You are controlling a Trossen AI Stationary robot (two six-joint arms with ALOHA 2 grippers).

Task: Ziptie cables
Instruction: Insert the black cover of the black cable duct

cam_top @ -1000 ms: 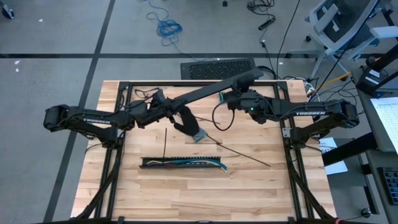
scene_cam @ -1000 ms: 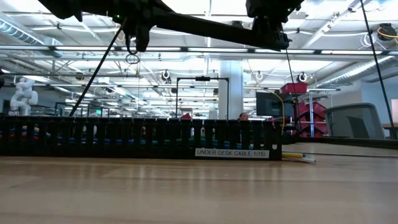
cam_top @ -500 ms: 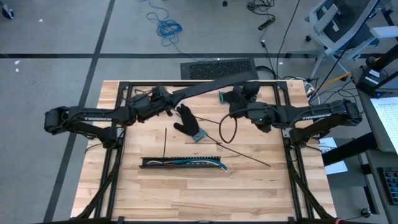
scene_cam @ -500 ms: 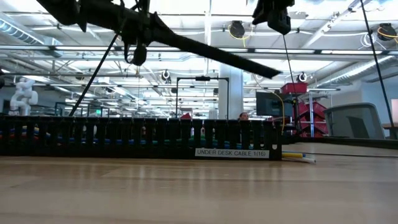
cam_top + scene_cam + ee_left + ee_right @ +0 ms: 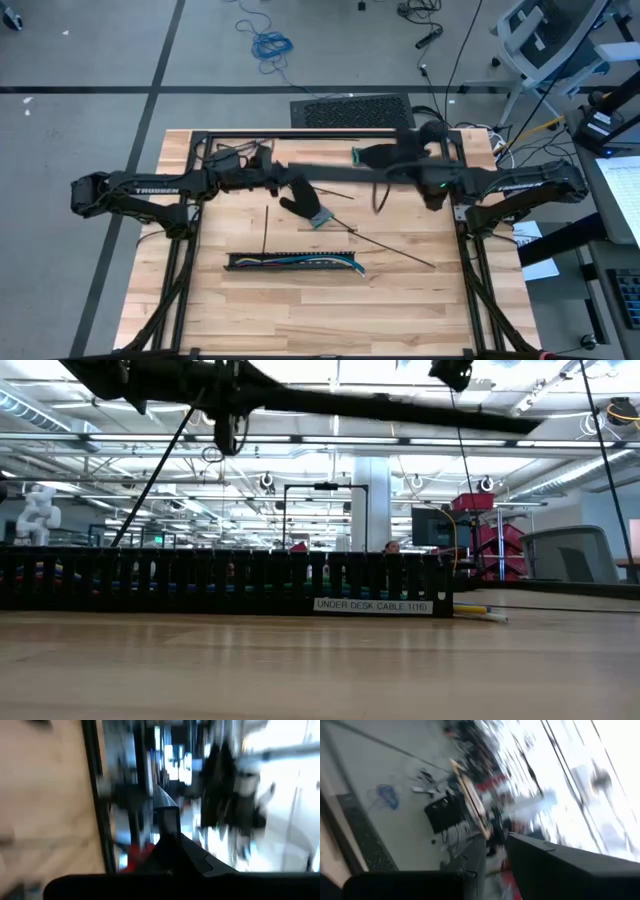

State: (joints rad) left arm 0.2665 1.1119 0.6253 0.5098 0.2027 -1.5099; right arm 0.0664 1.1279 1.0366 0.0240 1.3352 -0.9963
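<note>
The cables (image 5: 300,262), thin multicoloured wires, lie inside the black slotted strip (image 5: 240,262) on the table's near middle; the strip also shows in the low view (image 5: 220,582). My left gripper (image 5: 268,172) is high above the table's far left part, shut on a long flat black bar (image 5: 330,173) that reaches across toward my right gripper (image 5: 388,160). My right gripper is high over the far right part, close to the bar's other end. Blur hides whether it touches the bar. My left gripper holds the long black bar by its left end (image 5: 169,851), which runs straight out from between the fingers. The bar is lifted clear of the table, about level, its length lying left to right (image 5: 380,405). Blur hides the kind of hold.
A black glove (image 5: 300,200) lies on the table beneath the bar. Two thin black sticks lie nearby, one upright by the strip (image 5: 265,228), one slanting to the near right (image 5: 395,250). A green piece (image 5: 357,155) lies at the far middle. A cable loop (image 5: 380,197) hangs from my right arm.
The long black bar has swung about its left end: its right end, which pointed to the table's far right, has come round toward the near side, and the bar lies left to right. My right arm has gone toward the table's right edge. My left gripper has turned with the bar.
</note>
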